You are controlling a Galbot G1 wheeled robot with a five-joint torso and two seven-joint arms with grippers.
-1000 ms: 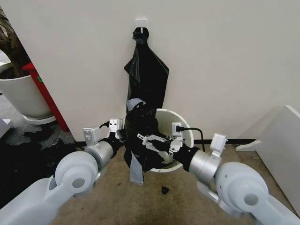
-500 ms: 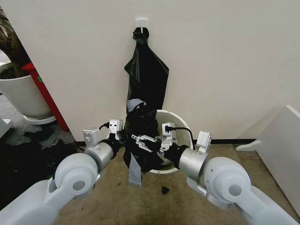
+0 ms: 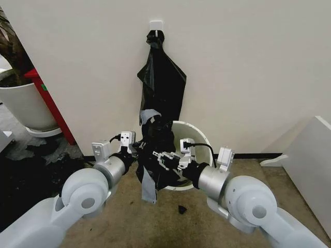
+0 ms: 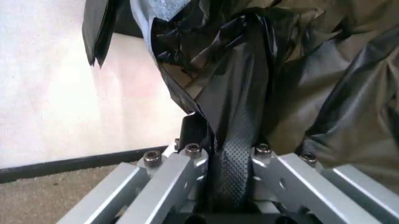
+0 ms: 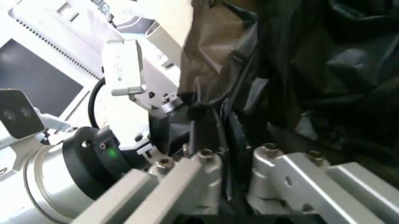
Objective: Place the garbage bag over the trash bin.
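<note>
The garbage bag (image 3: 155, 155), glossy wrinkled black plastic with a grey strip hanging down, drapes over the left side of the trash bin (image 3: 202, 138), a small white bucket tipped toward me by the wall. My left gripper (image 3: 135, 150) is at the bag's left edge; in the left wrist view this gripper (image 4: 227, 156) is shut on a fold of the bag (image 4: 237, 116). My right gripper (image 3: 161, 157) reaches across the bin's mouth into the bag; in the right wrist view it (image 5: 234, 156) is shut on black plastic (image 5: 299, 70).
A narrower black sack (image 3: 161, 77) hangs from a wall hook (image 3: 156, 25) right behind the bin. A white planter (image 3: 23, 103) and red post (image 3: 51, 111) stand at left, dark bundles (image 3: 31, 165) lie on the floor, a white board (image 3: 310, 155) at right.
My right arm has moved down slightly, closing its gripper on the bag. The left arm has barely moved.
</note>
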